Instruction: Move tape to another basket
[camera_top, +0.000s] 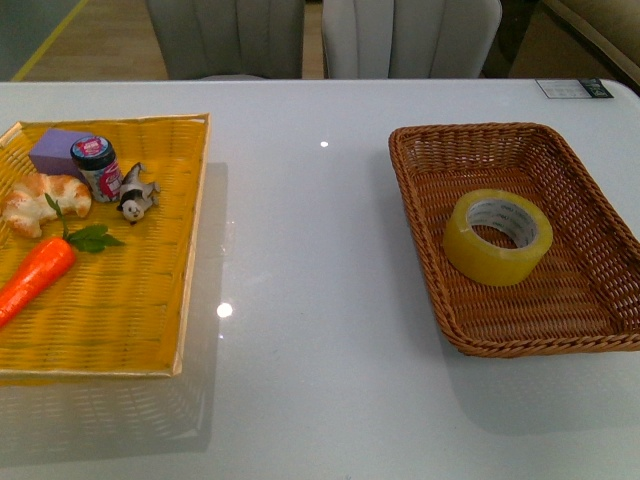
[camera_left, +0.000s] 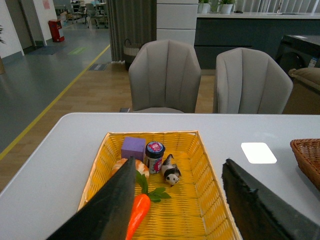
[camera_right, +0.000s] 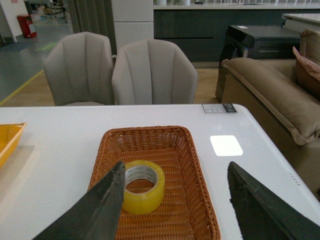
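A white table holds a flat yellow tray on the left and a deep brown basket on the right. The tape lies flat inside the basket, near its middle. In the tray sit a carrot, a pastry, a purple block, a small jar and a panda figure. The left gripper and right gripper both hang wide open, holding nothing.
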